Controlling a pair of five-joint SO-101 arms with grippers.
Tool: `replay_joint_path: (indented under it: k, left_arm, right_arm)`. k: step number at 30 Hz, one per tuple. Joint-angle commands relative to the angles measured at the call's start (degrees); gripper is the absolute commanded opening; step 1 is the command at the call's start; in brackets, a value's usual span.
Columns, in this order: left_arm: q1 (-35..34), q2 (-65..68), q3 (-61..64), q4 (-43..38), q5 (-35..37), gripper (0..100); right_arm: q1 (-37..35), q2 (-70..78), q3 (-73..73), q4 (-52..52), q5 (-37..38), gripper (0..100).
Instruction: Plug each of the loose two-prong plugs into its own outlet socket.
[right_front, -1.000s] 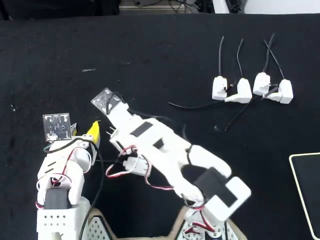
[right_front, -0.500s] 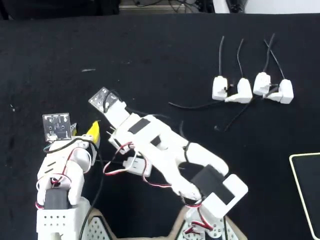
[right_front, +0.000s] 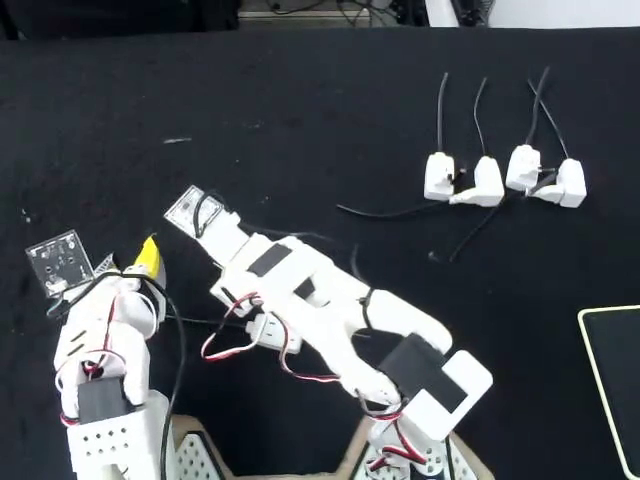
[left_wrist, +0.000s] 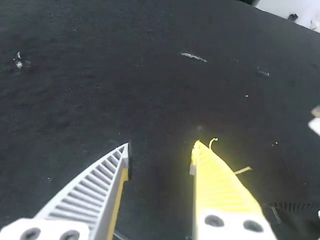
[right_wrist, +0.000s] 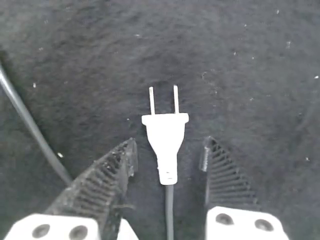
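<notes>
Right gripper (right_wrist: 167, 150) released, barely shifted, straddles two-prong plug (right_wrist: 165, 131) | left gripper (left_wrist: 160, 155), empty and spread, swung toward nine o'clock | grasp looks next

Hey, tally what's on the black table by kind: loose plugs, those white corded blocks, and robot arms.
Loose two-prong plug: 1
White corded blocks: 5
Robot arms: 2
Total: 8

text: none legible | labels: none | numbers: none | signs: none
</notes>
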Motion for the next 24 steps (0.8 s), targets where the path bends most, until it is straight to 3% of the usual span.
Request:
replay_joint_path:
  k: [1,8,16,24]
  left_arm:
    - [-0.7,-0.5,-3.1,-0.1,1.1,21]
    - [-0.7,-0.5,-3.1,0.1,1.1,21]
    - [-0.7,-0.5,-3.1,0.2,1.1,21]
    - [-0.7,-0.5,-3.1,0.2,1.0,21]
  right_arm:
    - [-0.5,-2.8,-0.1,-1.9,0.8,20.8]
    - [-0.5,-0.8,-1.4,-0.8,3.3,10.4]
    - [1.4,5.8,-10.2,7.8,3.3,15.5]
    - [1.6,6.0,-10.4,6.4,3.3,15.6]
